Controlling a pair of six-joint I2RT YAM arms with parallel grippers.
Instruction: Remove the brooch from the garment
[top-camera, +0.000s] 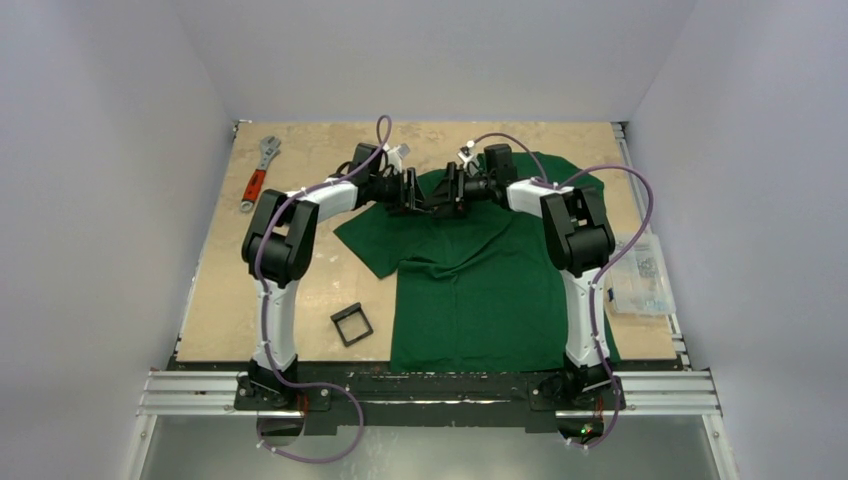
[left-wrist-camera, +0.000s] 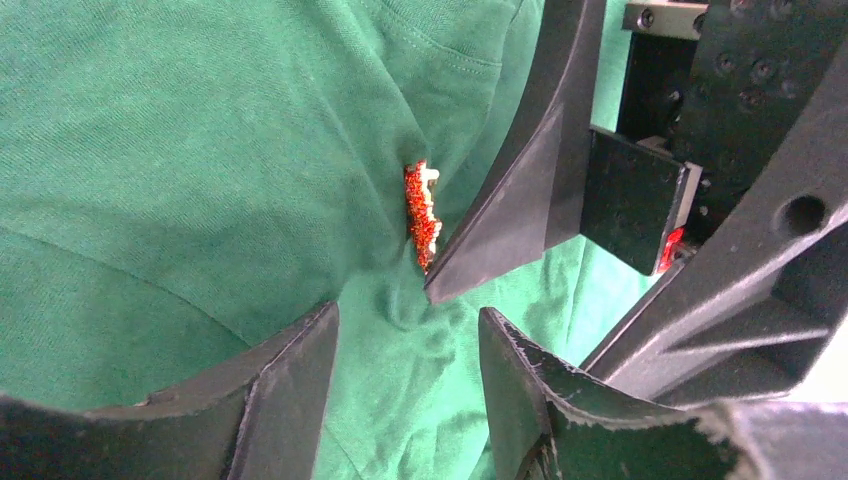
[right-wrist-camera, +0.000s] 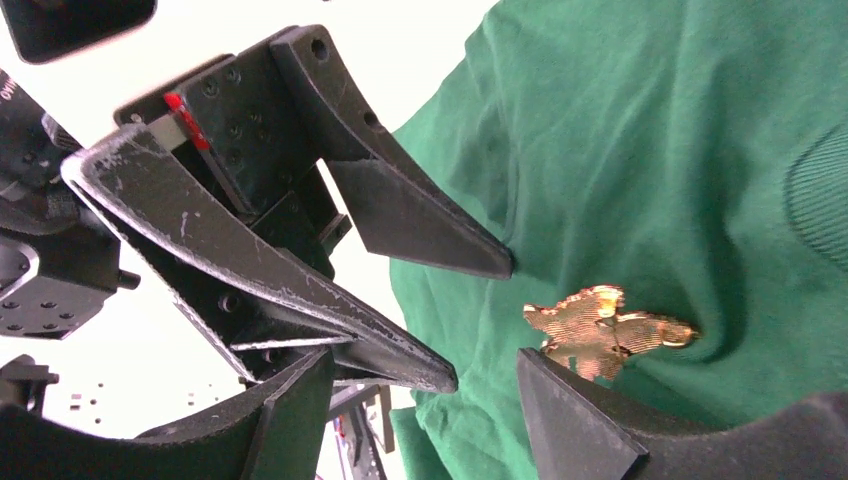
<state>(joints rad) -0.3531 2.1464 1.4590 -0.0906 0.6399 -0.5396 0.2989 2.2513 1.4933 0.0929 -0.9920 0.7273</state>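
The dark green T-shirt (top-camera: 480, 285) lies flat on the table. The brooch (left-wrist-camera: 422, 212), a tiny jagged orange-red leaf, is pinned near the collar. It looks golden in the right wrist view (right-wrist-camera: 605, 328). It cannot be made out in the top view. My left gripper (left-wrist-camera: 408, 310) is open, its fingers apart over wrinkled cloth just below the brooch. My right gripper (right-wrist-camera: 424, 355) is open, one fingertip (right-wrist-camera: 560, 400) right beside the brooch. Its other finger (left-wrist-camera: 530, 190) is above the cloth next to the brooch. Both grippers meet tip to tip over the collar, the left (top-camera: 415, 195) facing the right (top-camera: 452, 192).
A red-handled wrench (top-camera: 257, 175) lies at the far left of the table. A small black square frame (top-camera: 352, 325) sits near the front, left of the shirt. A clear plastic box (top-camera: 640, 275) stands at the right edge. Walls enclose the table.
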